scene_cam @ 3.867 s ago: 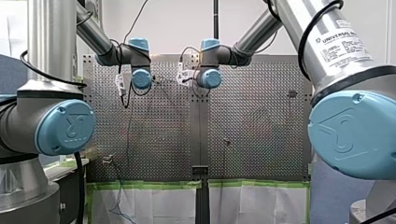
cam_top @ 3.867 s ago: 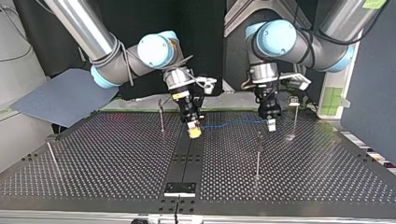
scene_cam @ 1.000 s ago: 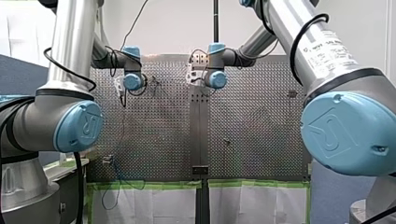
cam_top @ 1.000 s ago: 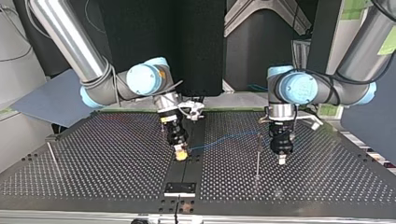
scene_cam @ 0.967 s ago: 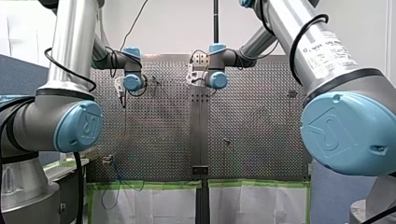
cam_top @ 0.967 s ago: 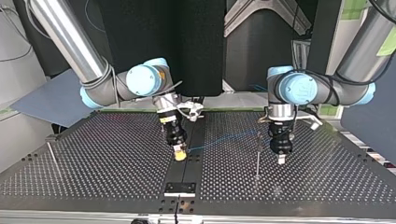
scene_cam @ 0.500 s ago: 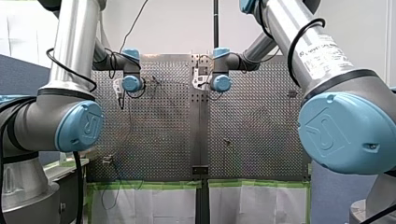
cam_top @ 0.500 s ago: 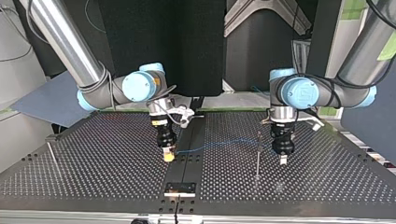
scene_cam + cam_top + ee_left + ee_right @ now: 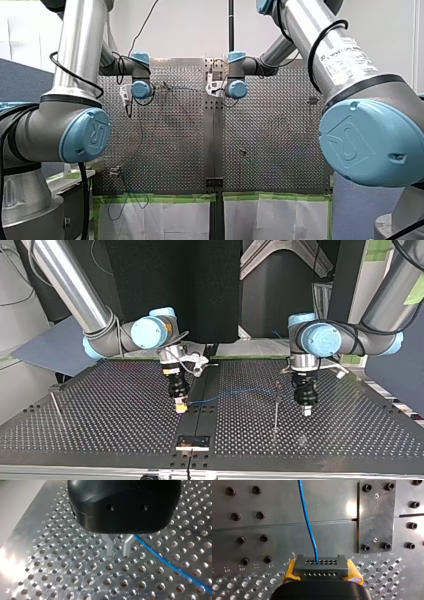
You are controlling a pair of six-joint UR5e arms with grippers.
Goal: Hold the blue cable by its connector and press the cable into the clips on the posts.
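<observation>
In the top view my right gripper [image 9: 180, 408], with yellow pads, hangs low over the table's middle seam. In the right wrist view it is shut on the black connector [image 9: 321, 566], and the blue cable [image 9: 308, 517] leaves the connector ahead of it. The blue cable [image 9: 227, 394] runs from there to the clip on a thin post [image 9: 275, 407]. My left gripper [image 9: 306, 411] hovers just past that post. In the left wrist view its metal fingers [image 9: 109, 548] stand apart with only bare plate between them. The blue cable [image 9: 172, 566] hangs beside them above the table.
Another thin post [image 9: 56, 407] stands at the top view's left edge. A black bracket [image 9: 192, 441] sits on the seam near the table's near edge. A grey bolted plate [image 9: 375, 517] lies ahead of my right gripper. The perforated table [image 9: 100, 425] spreads to both sides.
My right gripper has carried the connector toward the top view's left, drawing the cable straighter. My left gripper's fingers have parted and the cable now hangs beside them.
</observation>
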